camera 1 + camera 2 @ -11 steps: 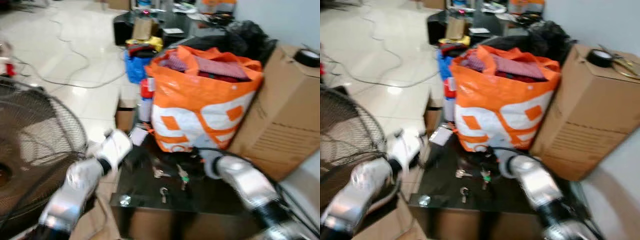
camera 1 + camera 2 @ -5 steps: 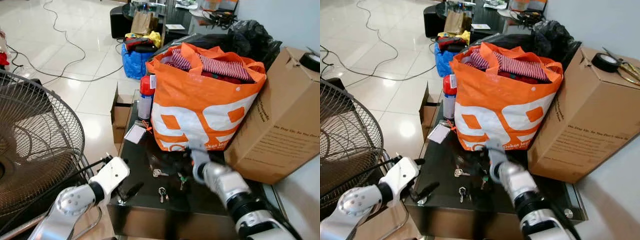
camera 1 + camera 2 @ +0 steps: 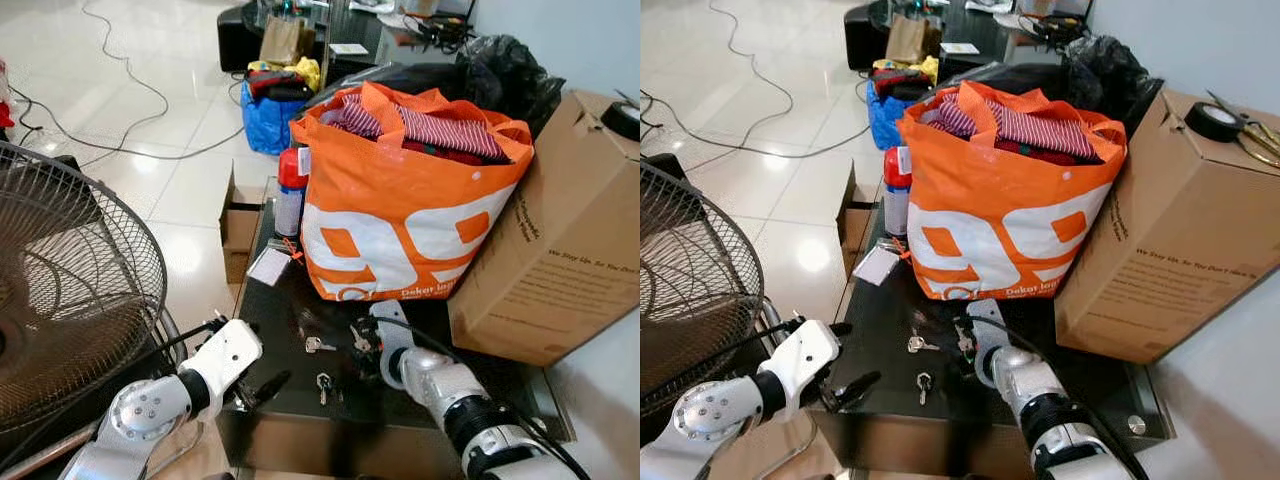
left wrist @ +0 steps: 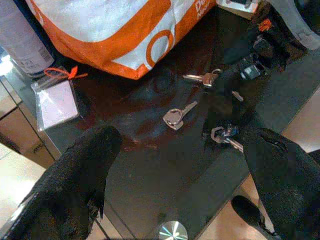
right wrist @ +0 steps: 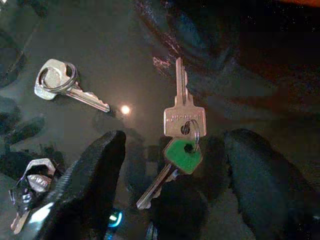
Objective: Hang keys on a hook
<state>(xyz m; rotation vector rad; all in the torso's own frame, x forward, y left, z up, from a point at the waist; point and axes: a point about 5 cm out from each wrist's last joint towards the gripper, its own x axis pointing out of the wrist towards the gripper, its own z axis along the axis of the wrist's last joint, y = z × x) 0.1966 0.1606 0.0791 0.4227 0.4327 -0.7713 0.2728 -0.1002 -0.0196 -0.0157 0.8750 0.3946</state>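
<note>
Well, from the head view the right claw (image 3: 362, 338) sits low over the black bench (image 3: 300, 400), just before the orange bag (image 3: 400, 215); the left claw (image 3: 262, 385) idles at the bench edge, spread. Through the right wrist, the green-tagged keys (image 5: 181, 150) lie between its parted fingers (image 5: 95, 170), ungrasped. Grabbing and hanging remain; no hook seen

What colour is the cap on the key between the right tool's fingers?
Green key cap, clearest in the right wrist view.
</note>
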